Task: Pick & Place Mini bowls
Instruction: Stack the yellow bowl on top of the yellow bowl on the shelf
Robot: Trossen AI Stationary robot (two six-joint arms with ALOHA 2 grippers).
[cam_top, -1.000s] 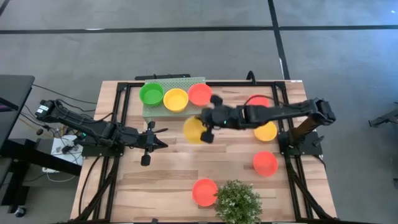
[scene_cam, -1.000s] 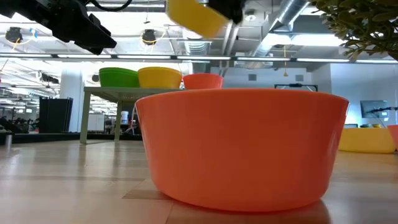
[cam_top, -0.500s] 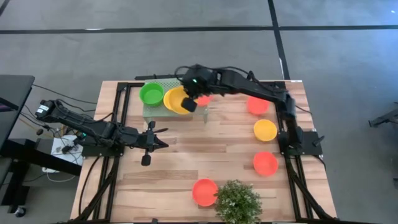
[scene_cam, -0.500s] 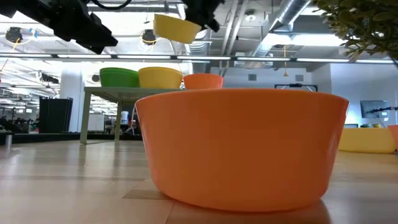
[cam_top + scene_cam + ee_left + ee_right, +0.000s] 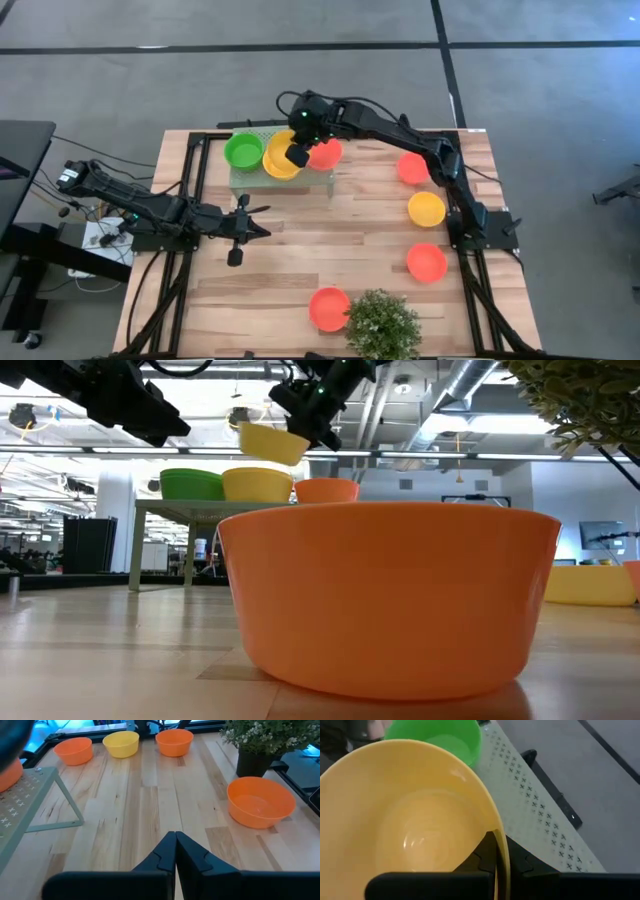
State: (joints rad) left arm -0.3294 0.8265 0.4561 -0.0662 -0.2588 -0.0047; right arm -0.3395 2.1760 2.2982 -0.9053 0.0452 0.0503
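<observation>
Right end effector (image 5: 296,155) clamped on the rim of a yellow mini bowl (image 5: 280,158).
Near the table (image 5: 330,250) front, a red-orange bowl (image 5: 329,308) is set beside the potted plant (image 5: 381,322). The left end effector (image 5: 262,230), fingers closed, is held empty. Farther back, the gripped bowl is suspended above the perforated stand (image 5: 262,178), between a green bowl (image 5: 243,151) and a red-orange one (image 5: 325,153).
</observation>
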